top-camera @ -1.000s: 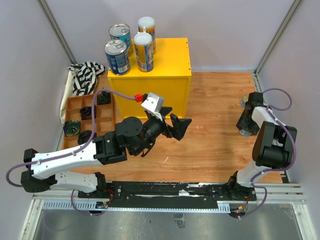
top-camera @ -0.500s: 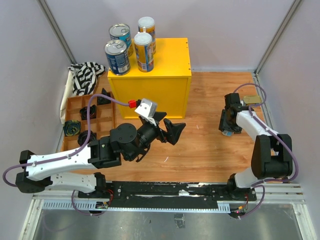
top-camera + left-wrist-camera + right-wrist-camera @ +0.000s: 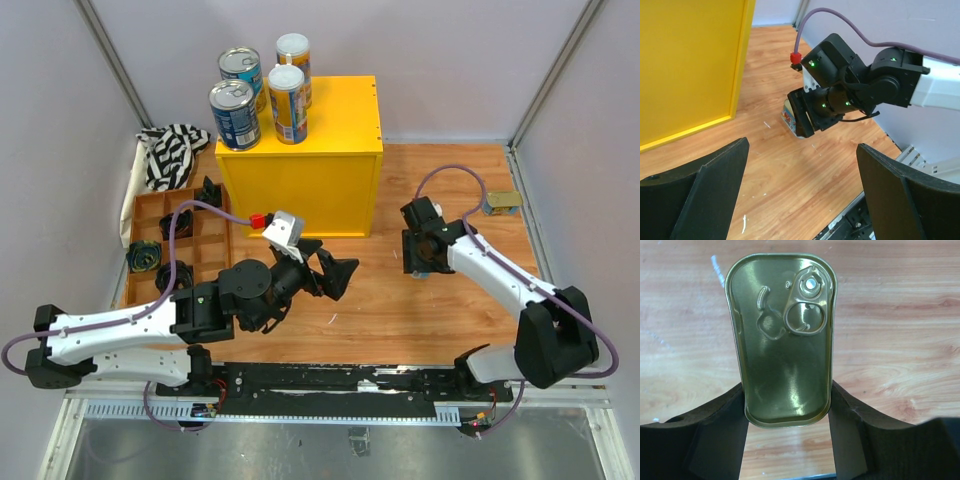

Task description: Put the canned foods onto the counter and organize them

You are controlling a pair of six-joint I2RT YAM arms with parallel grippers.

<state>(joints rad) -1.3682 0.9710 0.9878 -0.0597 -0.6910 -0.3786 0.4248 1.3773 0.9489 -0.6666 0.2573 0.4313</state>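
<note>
right end effector point(image 3: 420, 258): clamped on the held gold tin point(image 3: 785, 340). One black finger presses on each long side of it.
held gold tin: its shiny top with the pull ring faces the right wrist camera. It is out over the desk point(image 3: 400, 320), to the right of the counter point(image 3: 300, 150) and not touching it. It does not touch the wood under it.
left end effector point(image 3: 327, 268): its fingers are wide apart, with nothing between them. It is in front of the counter and points across the desk at the right end effector.
counter: a big yellow box at the back of the desk. Four cans stand on its flat top, all on the left part.
front blue can point(image 3: 234, 113): stands up at the front left corner of the top.
back blue can point(image 3: 241, 72): stands up just behind the front blue can.
front slim can point(image 3: 286, 103): stands up just beside the front blue can, on its right.
back slim can point(image 3: 293, 55): stands up behind the front slim can, at the back edge.
other gold tin point(image 3: 500, 203): lies on the desk by the right wall, well apart from the counter.
wooden tray point(image 3: 140, 215): sits left of the counter, with small black things point(image 3: 145, 257) in some of its boxes.
striped cloth point(image 3: 170, 155): bunched up behind the wooden tray, next to the counter's left side.
</note>
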